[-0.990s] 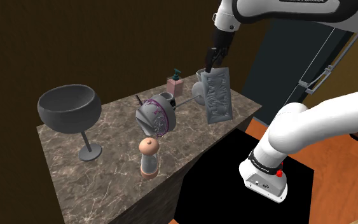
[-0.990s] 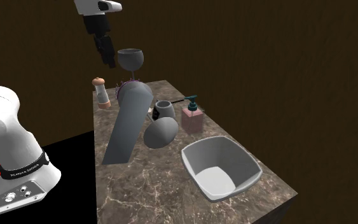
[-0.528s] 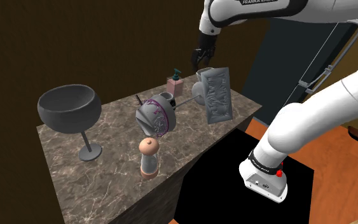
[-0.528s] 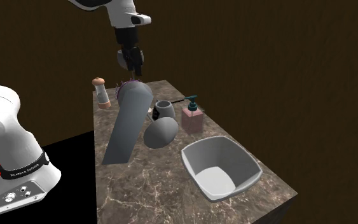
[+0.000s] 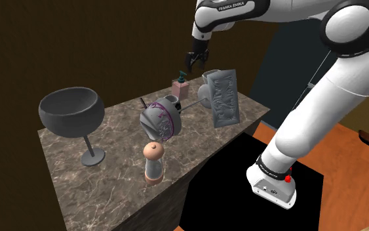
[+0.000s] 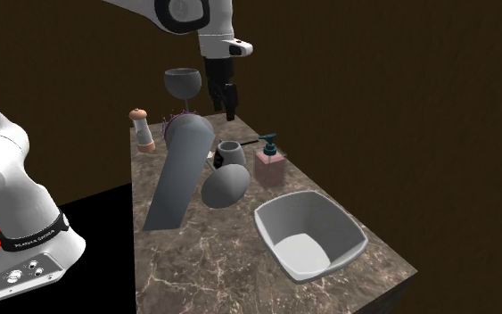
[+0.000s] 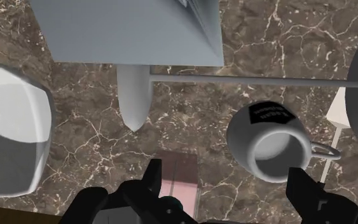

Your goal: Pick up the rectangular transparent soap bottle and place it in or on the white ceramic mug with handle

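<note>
The soap bottle (image 5: 179,86) (image 6: 270,164) is a pinkish rectangular block with a teal pump, standing upright near the counter's far end. In the wrist view the soap bottle (image 7: 179,180) lies below, just inside one finger (image 7: 152,175). Beside it stands the white mug (image 7: 271,141) (image 6: 230,152), upright, with its handle turned away from the bottle. My black gripper (image 5: 194,64) (image 6: 229,107) (image 7: 225,191) hangs open in the air above the bottle and mug. It touches nothing.
A tall grey slab (image 5: 224,97) (image 6: 179,171) leans upright at the counter's edge near the stand. A grey bowl (image 6: 309,234), a large goblet (image 5: 71,115), a grinder (image 5: 153,162) and a rounded grey-and-purple object (image 5: 160,119) share the marble counter (image 5: 111,187).
The arm has swung from above the grey slab toward the shoulder view's left, over the soap bottle and mug. The gripper stays open with nothing in it.
</note>
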Robot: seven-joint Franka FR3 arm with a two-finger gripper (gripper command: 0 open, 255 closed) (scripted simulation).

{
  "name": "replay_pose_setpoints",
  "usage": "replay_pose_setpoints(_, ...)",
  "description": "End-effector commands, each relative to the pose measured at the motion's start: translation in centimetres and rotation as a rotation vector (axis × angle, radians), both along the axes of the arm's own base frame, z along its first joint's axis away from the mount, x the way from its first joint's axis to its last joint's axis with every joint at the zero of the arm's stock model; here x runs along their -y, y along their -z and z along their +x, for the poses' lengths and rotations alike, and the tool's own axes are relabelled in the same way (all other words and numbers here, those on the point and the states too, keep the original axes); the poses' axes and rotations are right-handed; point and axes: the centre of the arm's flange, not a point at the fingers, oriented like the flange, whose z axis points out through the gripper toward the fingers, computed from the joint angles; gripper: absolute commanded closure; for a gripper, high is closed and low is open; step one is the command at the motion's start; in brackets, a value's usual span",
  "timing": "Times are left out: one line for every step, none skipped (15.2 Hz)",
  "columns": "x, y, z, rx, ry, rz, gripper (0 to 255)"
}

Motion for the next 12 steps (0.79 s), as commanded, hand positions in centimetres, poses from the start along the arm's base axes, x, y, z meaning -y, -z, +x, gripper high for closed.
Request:
replay_pose_setpoints(1.3,1.1,2.3,-0.005,0.013,0.006,0)
replay_pose_setpoints(1.8,1.7,3.4,-0.007,0.019,0.009,0)
replay_pose_setpoints(2.4,2.3,4.5,-0.010,0.025,0.013,0)
replay_pose_setpoints(3.0,2.8,5.6,-0.012,0.031,0.016,0)
replay_pose_setpoints(3.6,3.4,6.7,-0.014,0.037,0.019,0)
replay_pose_setpoints(4.2,4.0,7.8,-0.017,0.044,0.023,0)
replay_pose_setpoints(4.8,4.5,8.9,-0.019,0.050,0.026,0)
replay_pose_setpoints(5.4,5.1,10.0,-0.022,0.056,0.029,0)
replay_pose_setpoints(6.0,5.7,11.1,-0.024,0.062,0.033,0)
replay_pose_setpoints(6.6,6.3,12.1,-0.026,0.068,0.036,0)
replay_pose_setpoints(6.9,6.6,12.6,-0.027,0.071,0.037,0)
replay_pose_setpoints(6.9,7.1,12.7,-0.027,0.071,0.037,0)
